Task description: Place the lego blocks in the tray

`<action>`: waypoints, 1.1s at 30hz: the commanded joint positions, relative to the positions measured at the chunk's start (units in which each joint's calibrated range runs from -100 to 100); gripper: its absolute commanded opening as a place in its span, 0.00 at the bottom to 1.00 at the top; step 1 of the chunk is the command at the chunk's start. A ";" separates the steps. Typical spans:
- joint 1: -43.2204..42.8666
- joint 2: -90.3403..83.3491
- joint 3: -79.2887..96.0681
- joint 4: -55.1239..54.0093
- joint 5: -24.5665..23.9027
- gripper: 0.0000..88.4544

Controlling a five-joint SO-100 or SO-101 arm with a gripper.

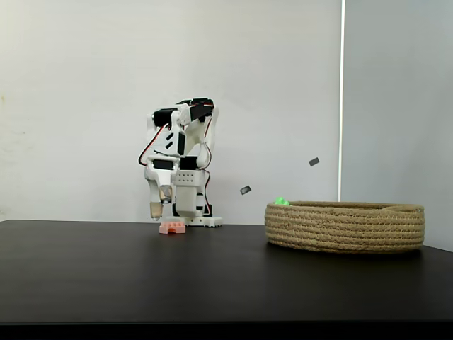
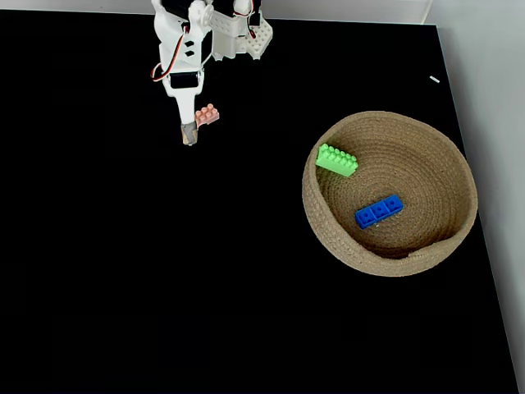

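Matte black tabletop (image 1: 212, 276) fills the foreground in both fixed views, smooth and unmarked, ending in a straight edge at the right side of the top-down view.

Tray (image 2: 451, 160): wide, shallow round basket of coiled tan rope, ribbed in horizontal bands on its outer wall in the side-on view (image 1: 345, 228). It sits on the right part of the table, well apart from the arm. Rim dips lower on one side in the top-down view.

Inside the tray: green lego block (image 2: 337, 159), bright, studded, lying against the inner left wall; a corner of it (image 1: 282, 201) shows just above the rim in the side-on view. Blue lego block (image 2: 379, 210), three studs long, flat on the basket floor, apart from the green one.

Salmon-pink lego block (image 2: 207, 115): short, studded, on the bare table just in front of the white robot base (image 1: 202, 219); seen side-on at (image 1: 172, 227).

Gripper (image 2: 189, 135): white printed plastic, pointing down, tip just beside the pink block. Its fingers are spread; nothing is visibly pinched.

Red and black wires loop along the arm (image 1: 180, 152).

Behind: plain off-white wall (image 1: 85, 85), with a darker vertical panel (image 1: 396, 92) at right.
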 commanded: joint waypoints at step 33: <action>-13.48 5.34 -10.32 -0.92 -8.21 0.00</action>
